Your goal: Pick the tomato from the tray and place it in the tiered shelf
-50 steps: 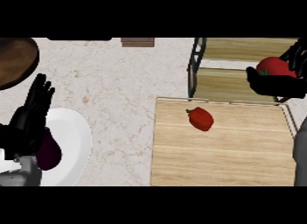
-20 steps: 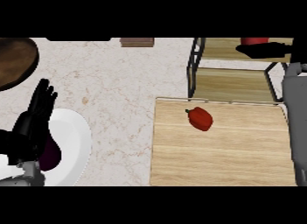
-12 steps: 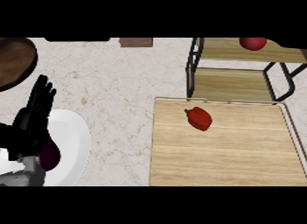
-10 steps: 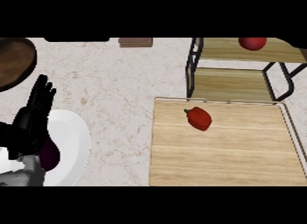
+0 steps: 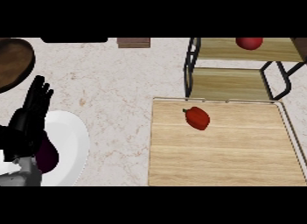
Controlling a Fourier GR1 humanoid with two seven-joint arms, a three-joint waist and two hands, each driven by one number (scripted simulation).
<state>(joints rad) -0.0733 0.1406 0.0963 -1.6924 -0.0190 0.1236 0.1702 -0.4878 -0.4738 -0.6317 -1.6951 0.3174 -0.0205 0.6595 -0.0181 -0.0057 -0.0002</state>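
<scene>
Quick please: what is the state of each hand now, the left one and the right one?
Left hand: open, fingers straight, holding nothing.
Right hand: not in view.

Black left hand (image 5: 26, 124) (slender fingers) on grey forearm (image 5: 13, 178).

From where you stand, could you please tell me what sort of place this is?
Most likely a kitchen counter: a pale stone-look countertop, a wooden tray with a red pepper on it, a tiered shelf holding a tomato, and a white plate.
</scene>
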